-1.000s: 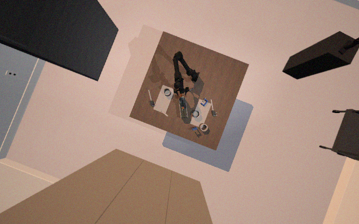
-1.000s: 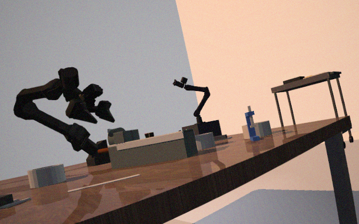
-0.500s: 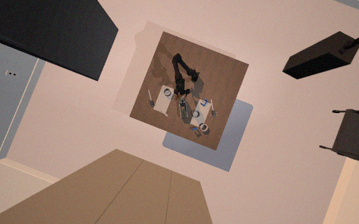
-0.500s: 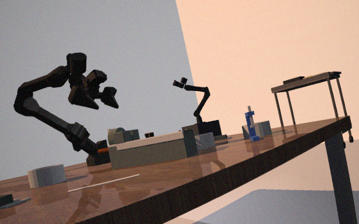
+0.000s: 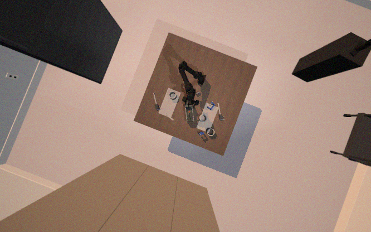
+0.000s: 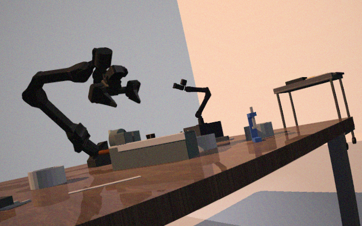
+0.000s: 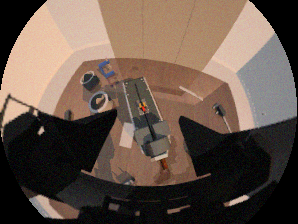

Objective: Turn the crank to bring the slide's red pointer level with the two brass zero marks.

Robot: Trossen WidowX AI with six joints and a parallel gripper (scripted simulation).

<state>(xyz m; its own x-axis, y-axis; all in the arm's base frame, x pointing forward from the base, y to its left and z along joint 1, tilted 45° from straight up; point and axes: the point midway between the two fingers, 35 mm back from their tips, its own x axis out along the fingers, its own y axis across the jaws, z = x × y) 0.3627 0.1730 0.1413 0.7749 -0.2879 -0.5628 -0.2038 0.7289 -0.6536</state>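
Note:
The machine [image 5: 190,118] [image 6: 151,155] [image 7: 136,93] is a long grey box with pale side edges and a raised housing at its near end. Its orange-brown crank handle [image 6: 103,151] [image 7: 163,164] sticks out low beyond that housing. The small red pointer [image 7: 143,108] shows in the slot on top. Yellowish marks lie close around it, too small and blurred to tell whether they are exactly level. My gripper [image 5: 190,101] [image 6: 128,104] [image 7: 149,115] is open and empty. It hangs well above the machine, apart from the handle.
A blue clamp [image 6: 252,126] [image 7: 106,69] stands beyond the machine. A pale round tub [image 6: 48,177] and a thin white strip [image 6: 105,184] [image 7: 191,93] lie to its side. Another small dark arm [image 6: 205,99] stands in the background. White sheets [image 5: 166,107] flank the machine.

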